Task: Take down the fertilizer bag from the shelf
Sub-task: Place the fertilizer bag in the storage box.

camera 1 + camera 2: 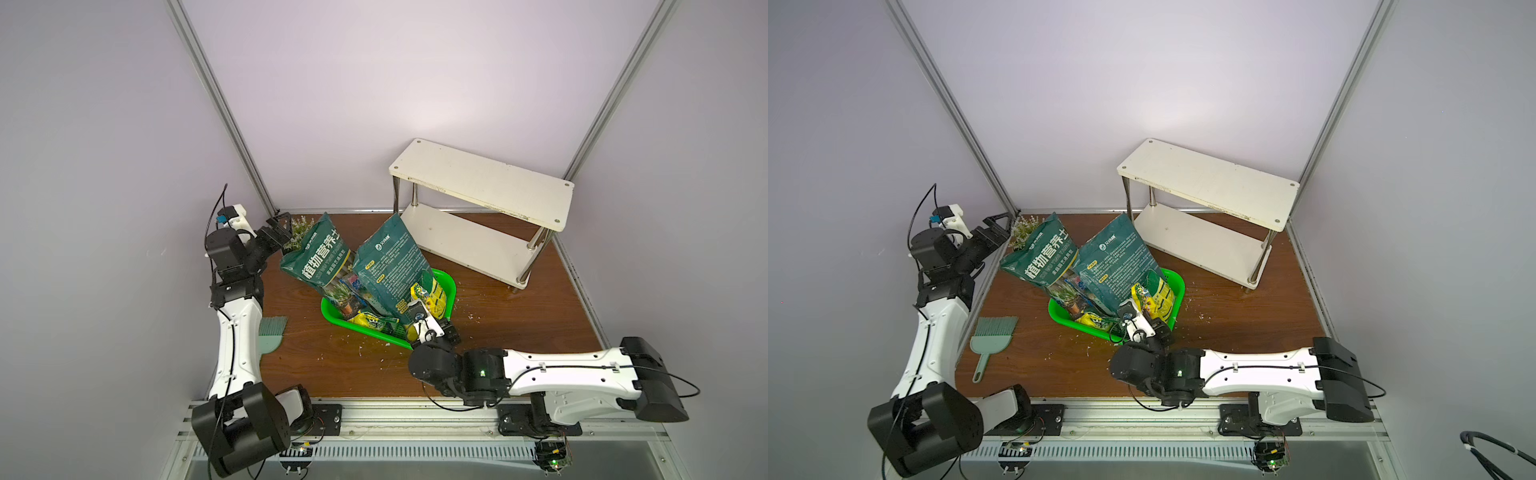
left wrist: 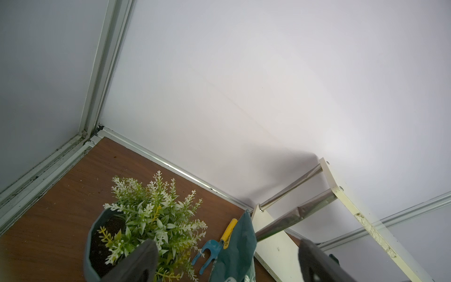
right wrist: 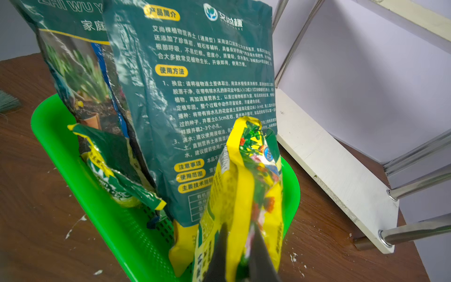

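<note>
My right gripper (image 3: pixel 240 261) is clamped on the yellow fertilizer bag (image 3: pixel 251 175). The bag is off the shelf (image 1: pixel 482 183) and held up over the green basket (image 3: pixel 61 141) mid-table, in front of a dark green bag (image 3: pixel 195 85). The shelf stands at the far right corner of the table (image 1: pixel 498 345). My left gripper (image 2: pixel 227 266) hangs with its jaws spread wide by the potted plant (image 2: pixel 151 214), near the far left corner.
</note>
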Motion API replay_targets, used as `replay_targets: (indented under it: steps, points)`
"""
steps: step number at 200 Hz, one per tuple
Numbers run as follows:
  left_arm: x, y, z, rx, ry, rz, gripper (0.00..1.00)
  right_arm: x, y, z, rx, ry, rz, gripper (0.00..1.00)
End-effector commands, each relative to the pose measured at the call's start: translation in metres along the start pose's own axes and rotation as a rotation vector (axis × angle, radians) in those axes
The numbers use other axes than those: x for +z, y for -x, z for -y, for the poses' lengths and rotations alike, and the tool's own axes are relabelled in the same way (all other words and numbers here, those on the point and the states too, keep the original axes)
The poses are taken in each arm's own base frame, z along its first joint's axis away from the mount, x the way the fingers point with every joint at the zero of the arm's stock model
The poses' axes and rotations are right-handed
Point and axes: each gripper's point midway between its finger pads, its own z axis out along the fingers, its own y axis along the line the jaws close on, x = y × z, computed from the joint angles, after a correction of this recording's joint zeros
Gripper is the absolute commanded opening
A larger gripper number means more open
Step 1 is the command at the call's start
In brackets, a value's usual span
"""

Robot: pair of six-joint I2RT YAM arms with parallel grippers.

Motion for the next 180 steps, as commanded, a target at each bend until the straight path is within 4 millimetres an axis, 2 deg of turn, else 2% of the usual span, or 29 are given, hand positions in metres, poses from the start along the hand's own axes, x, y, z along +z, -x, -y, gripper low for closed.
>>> replay_targets:
  steps: [1, 25, 67, 94, 133, 164, 180]
  points:
    - [-0.006, 0.006, 0.001, 0.029, -0.009, 0.023, 0.93, 0.009, 0.021, -0.017, 0.076, -0.02, 0.025, 0.0]
    - [-0.005, 0.006, 0.0, 0.027, -0.008, 0.022, 0.93, 0.026, 0.015, -0.051, 0.041, 0.023, -0.003, 0.0]
    - [-0.006, 0.007, 0.001, 0.028, -0.01, 0.024, 0.93, 0.053, 0.004, -0.08, -0.009, 0.024, -0.051, 0.0]
    - [-0.006, 0.006, 0.0, 0.026, -0.009, 0.023, 0.94, 0.063, -0.003, -0.073, -0.013, 0.006, -0.062, 0.0]
    - [-0.005, 0.006, 0.0, 0.022, -0.011, 0.02, 0.94, 0.064, -0.01, -0.032, 0.058, -0.012, -0.064, 0.0]
    - [-0.005, 0.006, -0.001, 0.022, -0.009, 0.021, 0.94, 0.069, -0.006, -0.055, 0.141, 0.17, -0.058, 0.0]
    - [-0.006, 0.006, -0.001, 0.024, -0.008, 0.023, 0.94, 0.084, -0.007, -0.056, 0.174, 0.116, -0.063, 0.0]
